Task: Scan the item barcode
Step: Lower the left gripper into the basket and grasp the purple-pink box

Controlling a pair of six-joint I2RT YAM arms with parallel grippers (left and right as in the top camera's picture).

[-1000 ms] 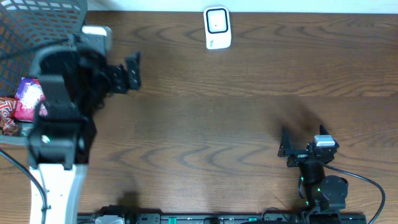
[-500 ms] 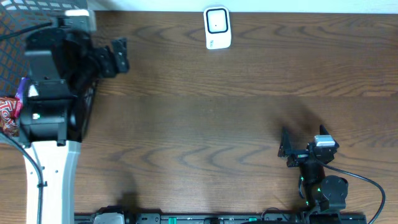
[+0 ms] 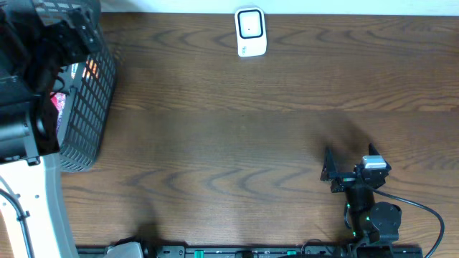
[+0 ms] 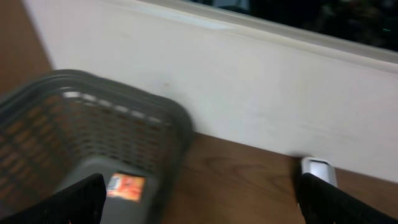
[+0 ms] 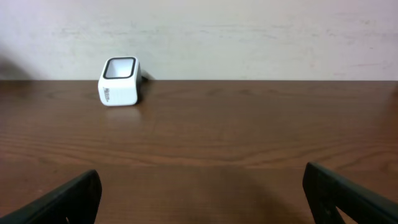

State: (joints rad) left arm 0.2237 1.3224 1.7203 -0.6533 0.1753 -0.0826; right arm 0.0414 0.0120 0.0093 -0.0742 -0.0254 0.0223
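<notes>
The left arm (image 3: pixel 29 107) covers much of the grey basket (image 3: pixel 90 100) in the overhead view. Both run off the frame's left side, so little of the load shows: an orange packet (image 3: pixel 90 69) behind the mesh and something pink below it, too hidden to name. The left wrist view is blurred; there the packet lies low inside the basket, its barcode unreadable. The left gripper (image 4: pixel 208 205) is spread wide with nothing between its fingers, and only the dark tips show at the picture's lower corners. A second ago it hung over the table to the right of the basket; now it sits above the basket's far corner. The right gripper (image 5: pixel 208 199) has not moved and is spread wide near the table's front edge. The white scanner (image 3: pixel 251 32) stands at the far edge by the wall (image 5: pixel 249 31), well apart from both grippers. Bare wood of the table (image 3: pixel 229 143) lies between basket, scanner and right gripper.
</notes>
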